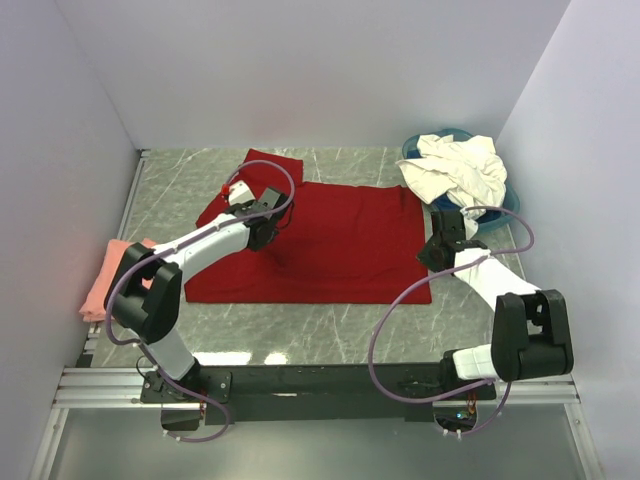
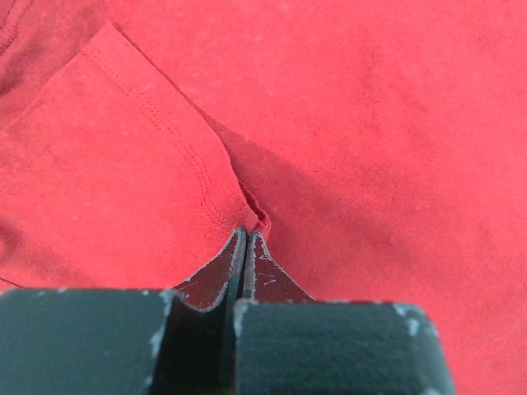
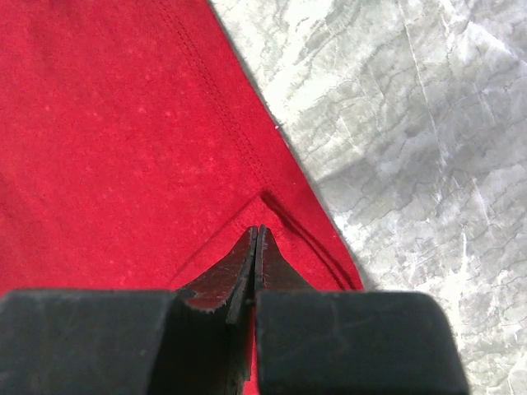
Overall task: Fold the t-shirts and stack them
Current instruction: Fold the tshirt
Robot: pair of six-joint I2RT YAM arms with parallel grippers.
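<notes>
I am seeing the flat tee (image 1: pixel 340 245) lying in the middle of the table (image 1: pixel 330 335). My left gripper (image 2: pixel 245 239) is sitting on its left part, my right gripper (image 3: pixel 257 234) at its right edge. Behind the right gripper, the basin (image 1: pixel 413 149) is holding a heap of tees (image 1: pixel 460 170). One more tee (image 1: pixel 100 285) is lying at the table's left edge.

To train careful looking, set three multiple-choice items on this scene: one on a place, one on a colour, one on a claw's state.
1. The cream-white shirts lie: A on the blue basin, far right; B under the spread shirt; C by the left wall.
2. The spread shirt is: A cream; B deep red; C salmon-pink.
3. The right claw is: A wide open; B shut on the spread shirt's edge; C shut on the basin's rim.
Answers: 1 A, they are heaped over the basin; 2 B, deep red in every view; 3 B, its wrist view shows it pinched on the hem.
</notes>
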